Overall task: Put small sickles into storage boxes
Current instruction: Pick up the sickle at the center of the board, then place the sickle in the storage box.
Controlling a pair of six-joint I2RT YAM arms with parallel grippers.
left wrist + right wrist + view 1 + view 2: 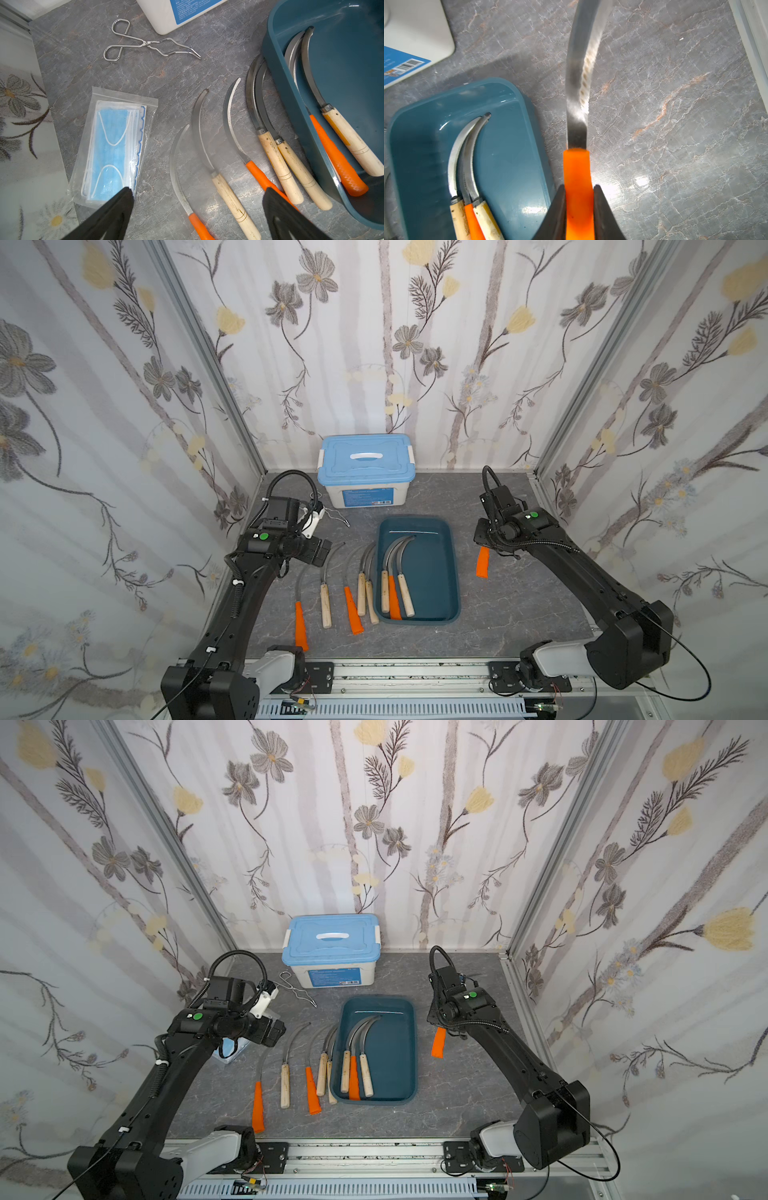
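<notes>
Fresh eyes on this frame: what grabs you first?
The right claw, shut on an orange-handled sickle just right of the teal tray. Next, the three sickles lying side by side in that tray. Then five more sickles lined up on the table to its left, near the open left claw.

In both top views the blade of the orange-handled sickle is hidden behind the right arm; in the right wrist view its tip is cut off. The mask packet is mostly covered by the left arm.
</notes>
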